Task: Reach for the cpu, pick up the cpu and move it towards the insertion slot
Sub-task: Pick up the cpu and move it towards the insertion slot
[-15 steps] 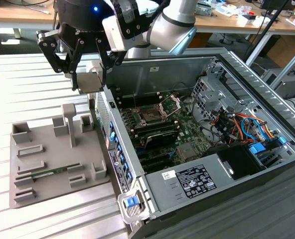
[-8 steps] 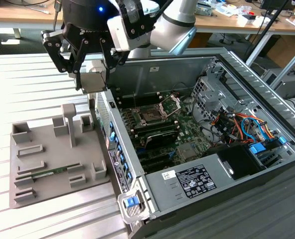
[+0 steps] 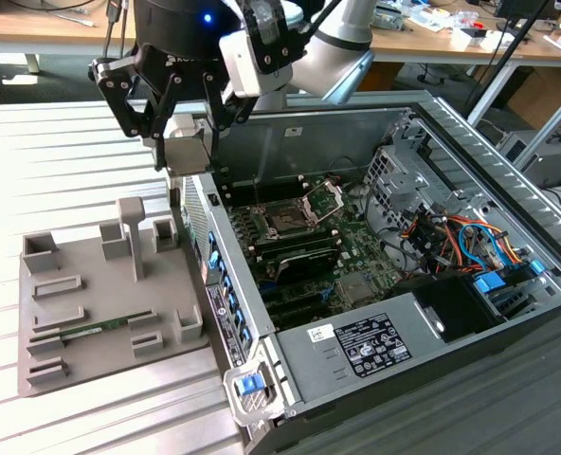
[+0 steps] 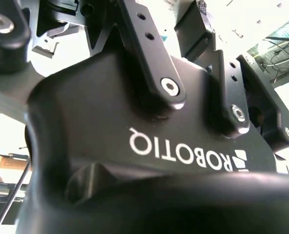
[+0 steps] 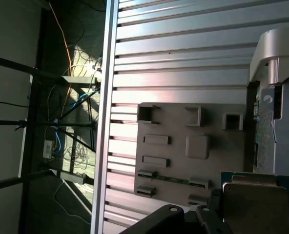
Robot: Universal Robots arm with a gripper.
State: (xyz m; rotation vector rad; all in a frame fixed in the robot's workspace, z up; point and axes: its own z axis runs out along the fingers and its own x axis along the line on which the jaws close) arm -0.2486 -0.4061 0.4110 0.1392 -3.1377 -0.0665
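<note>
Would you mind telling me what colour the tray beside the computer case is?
The tray is plain grey, seen best in the exterior view.

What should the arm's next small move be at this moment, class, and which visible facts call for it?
Probably a short carry toward the exterior view's right, over the open computer case. The gripper holds the cpu in the air above the case's near wall, beside the grey tray. The insertion slot, its load plate raised, lies lower and further right.
</note>
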